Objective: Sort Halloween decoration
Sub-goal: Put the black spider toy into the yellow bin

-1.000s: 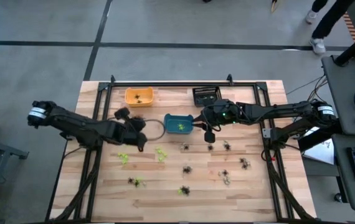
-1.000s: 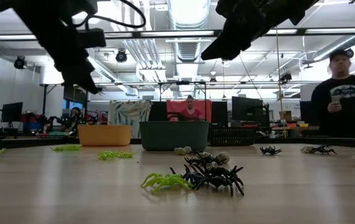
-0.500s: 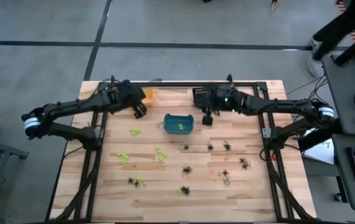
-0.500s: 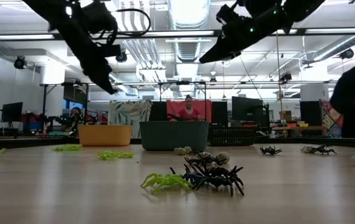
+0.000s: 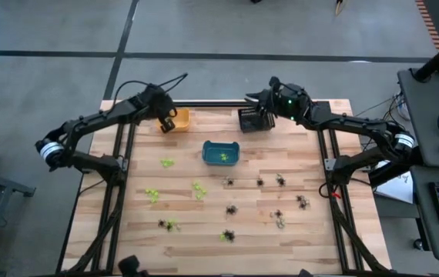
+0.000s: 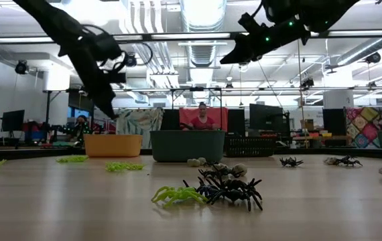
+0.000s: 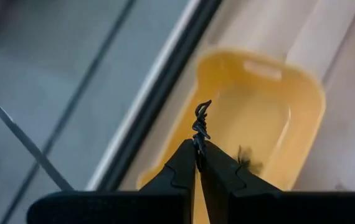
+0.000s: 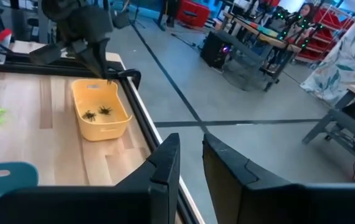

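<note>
The left gripper (image 5: pixel 167 123) hangs over the orange bin (image 5: pixel 178 120) at the far left of the table, its fingers pinched tight on a dark spider (image 7: pixel 200 120) whose legs stick up past the tips. The bin already holds two dark spiders (image 8: pixel 98 112). The right gripper (image 5: pixel 259 98) sits above the black bin (image 5: pixel 253 119) at the far edge, its fingers narrowly parted with nothing visible between them. The teal bin (image 5: pixel 220 153) lies between the two, with lime pieces inside. Many trinkets still lie on the near half of the table (image 5: pixel 320 246) — lime ones (image 5: pixel 152 195) to the left, dark ones (image 5: pixel 302 202) to the right — so the sort looks well short of done. The main risk is at the drop: the gripper appears to hang near the bin's far-left rim, close to the table edge, and a spider let go there could catch the rim and fall outside. The thin legs might also snag on the fingers and cling when they part.
</note>
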Robot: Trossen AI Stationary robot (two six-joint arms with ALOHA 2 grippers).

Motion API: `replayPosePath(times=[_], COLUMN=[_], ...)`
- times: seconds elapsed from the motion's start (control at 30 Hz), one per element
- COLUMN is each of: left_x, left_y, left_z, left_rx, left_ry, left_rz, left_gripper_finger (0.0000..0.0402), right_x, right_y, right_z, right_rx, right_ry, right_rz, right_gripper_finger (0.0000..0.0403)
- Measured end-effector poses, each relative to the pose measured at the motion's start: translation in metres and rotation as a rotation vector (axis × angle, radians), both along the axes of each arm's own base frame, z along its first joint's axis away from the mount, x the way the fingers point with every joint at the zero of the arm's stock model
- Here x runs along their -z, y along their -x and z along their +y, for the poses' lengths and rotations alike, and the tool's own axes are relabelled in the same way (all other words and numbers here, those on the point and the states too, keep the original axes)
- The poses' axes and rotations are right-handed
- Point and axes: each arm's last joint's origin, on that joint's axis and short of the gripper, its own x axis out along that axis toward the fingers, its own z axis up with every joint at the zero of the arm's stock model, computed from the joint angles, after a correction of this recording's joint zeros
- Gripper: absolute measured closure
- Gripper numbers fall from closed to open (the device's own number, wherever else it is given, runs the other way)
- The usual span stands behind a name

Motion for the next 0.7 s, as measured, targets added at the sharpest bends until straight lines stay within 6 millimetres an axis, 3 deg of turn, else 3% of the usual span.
replayPosePath(times=[0.7], left_x=[0.047], left_y=[-0.009], left_z=[0.014], left_rx=[-0.054], left_ry=[0.148], left_rz=[0.130], left_gripper_finger=[0.0397], right_x=[0.012], right_y=[0.001], right_z=[0.005], right_rx=[0.030], right_ry=[-0.211], right_rz=[0.030], right_gripper_finger=[0.0346])
